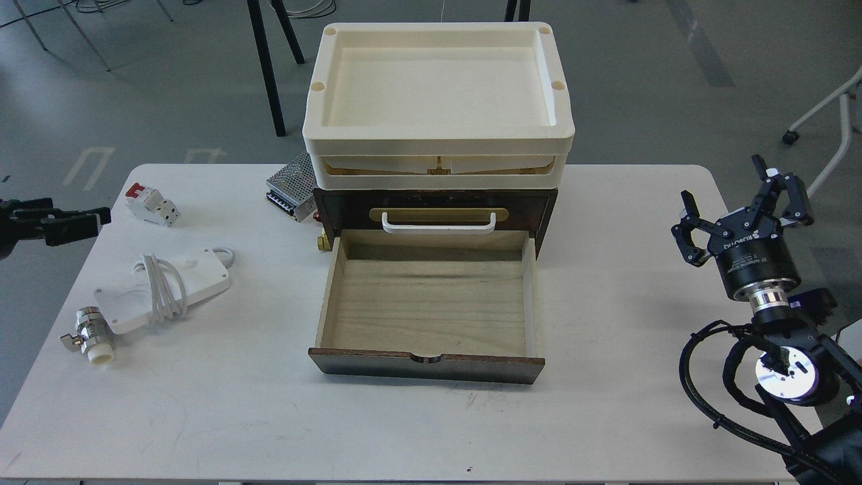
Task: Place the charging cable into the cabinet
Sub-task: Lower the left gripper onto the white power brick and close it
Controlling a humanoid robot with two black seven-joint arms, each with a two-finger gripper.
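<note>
The charging cable (161, 288), a flat white block with a pale cord wound around its middle, lies on the left of the table. The cabinet (434, 202) is a dark brown chest at the table's middle. Its pale wood drawer (428, 306) is pulled out toward me and empty. My left gripper (84, 222) comes in at the far left edge, above and left of the cable, apart from it; its fingers cannot be told apart. My right gripper (734, 202) is open and empty at the right side, well clear of the cabinet.
Cream plastic trays (438, 101) are stacked on the cabinet. A white-and-red breaker (151, 204) lies back left. A perforated metal power supply box (291, 185) sits beside the cabinet's left rear. A metal valve (91, 337) lies by the cable's near end.
</note>
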